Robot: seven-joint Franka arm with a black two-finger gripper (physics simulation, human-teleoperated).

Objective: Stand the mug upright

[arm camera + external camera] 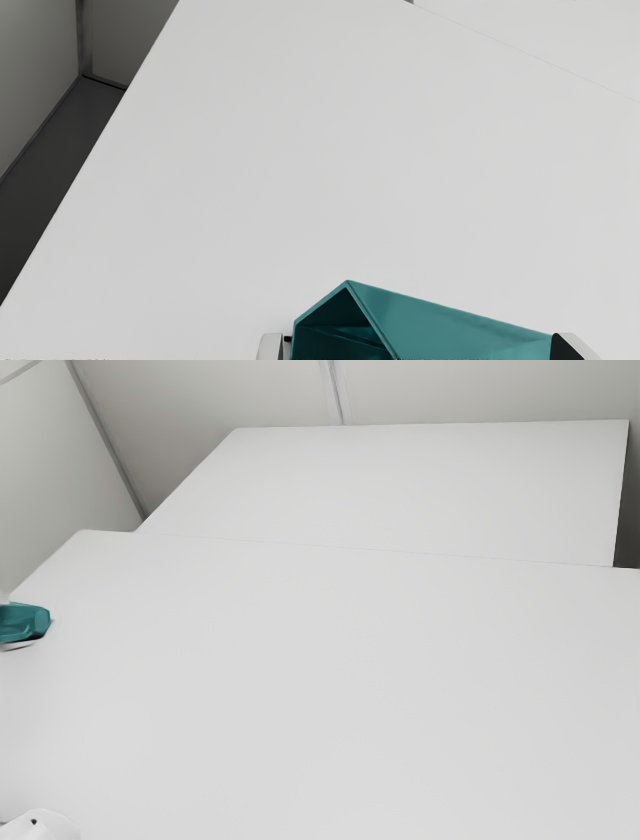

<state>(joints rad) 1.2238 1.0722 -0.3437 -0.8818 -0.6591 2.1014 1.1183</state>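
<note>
At the exterior view's left edge, on the near side of the white counter [330, 690], I can see the hand [18, 646] holding the teal mug [425, 320]. Its 2 fingers [270, 347] stand well apart, 1 against the open mouth and 1 against the far end, with the mug pinched lengthwise between them. The mug lies tipped on its side, not upright, its angular rim showing a dark inside. I can't tell whether it touches the counter. Pale walls [190, 420] rise behind.
</note>
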